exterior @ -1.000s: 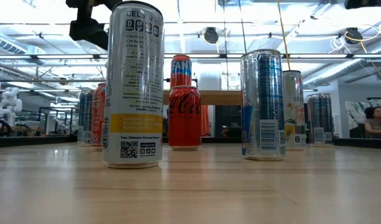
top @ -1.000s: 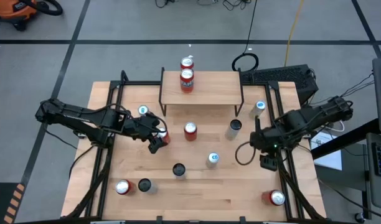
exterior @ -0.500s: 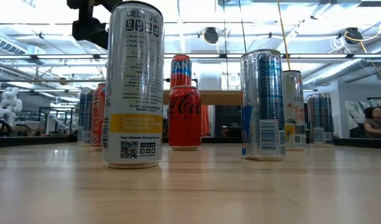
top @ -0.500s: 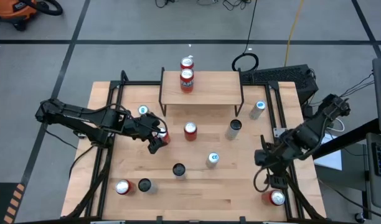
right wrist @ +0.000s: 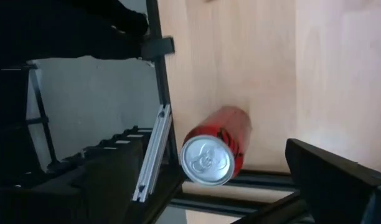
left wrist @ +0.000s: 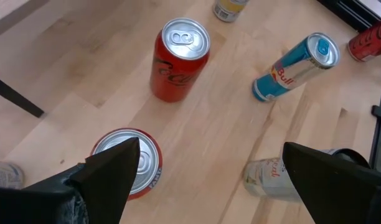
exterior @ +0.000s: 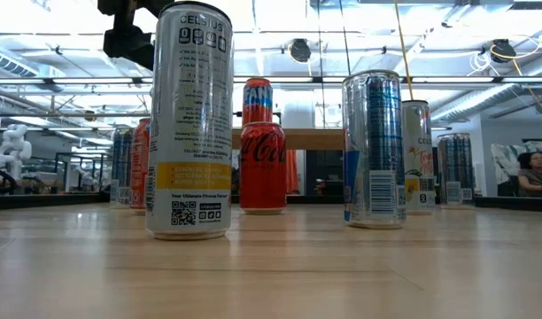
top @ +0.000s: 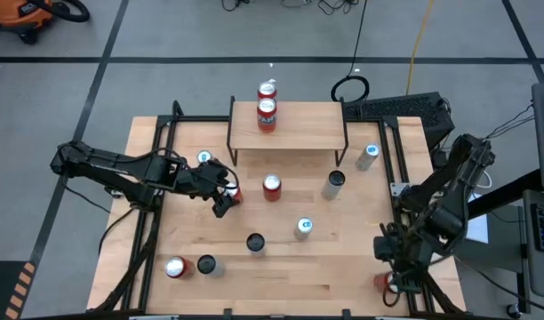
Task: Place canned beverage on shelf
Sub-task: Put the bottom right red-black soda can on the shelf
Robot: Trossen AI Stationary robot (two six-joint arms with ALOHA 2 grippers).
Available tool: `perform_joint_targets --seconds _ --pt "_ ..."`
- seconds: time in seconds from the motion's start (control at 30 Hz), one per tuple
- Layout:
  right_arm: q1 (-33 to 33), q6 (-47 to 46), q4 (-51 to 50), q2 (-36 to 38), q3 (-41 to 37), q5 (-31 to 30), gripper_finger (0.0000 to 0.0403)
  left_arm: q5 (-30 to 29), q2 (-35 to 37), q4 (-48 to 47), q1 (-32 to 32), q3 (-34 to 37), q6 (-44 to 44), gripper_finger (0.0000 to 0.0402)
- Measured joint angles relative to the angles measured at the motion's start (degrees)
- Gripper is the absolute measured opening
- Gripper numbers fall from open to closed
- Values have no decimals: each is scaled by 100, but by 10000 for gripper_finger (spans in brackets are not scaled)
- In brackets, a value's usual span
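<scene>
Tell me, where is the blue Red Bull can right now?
In the high view the blue Red Bull can stands right of the table's middle, between the red Coca-Cola can and the right gripper.

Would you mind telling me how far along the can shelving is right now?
Done: one red can stands on the shelf. In hand: nothing is gripped; the open left gripper hovers over a red can near the shelf's leg, and the open right gripper hangs above a red can at the table's near right corner. Left: about nine cans stand on the table.
</scene>
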State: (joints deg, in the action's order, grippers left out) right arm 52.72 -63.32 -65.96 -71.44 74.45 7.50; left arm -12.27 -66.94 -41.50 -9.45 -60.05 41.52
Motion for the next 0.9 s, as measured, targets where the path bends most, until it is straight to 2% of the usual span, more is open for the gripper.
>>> perform_joint_targets --seconds 0.13,0.43,0.6,0.9 --pt "299 -574 255 -2 -287 4 375 -2 0 -2 0 0 0 397" --pt "733 -1248 810 -22 -867 -168 375 -2 0 -2 0 0 2 397" --pt "870 -1318 1007 -142 -1082 -477 375 0 0 -2 0 2 2 397" --pt "1153 -1557 1262 -727 -1239 -459 375 28 0 -2 0 4 4 397"
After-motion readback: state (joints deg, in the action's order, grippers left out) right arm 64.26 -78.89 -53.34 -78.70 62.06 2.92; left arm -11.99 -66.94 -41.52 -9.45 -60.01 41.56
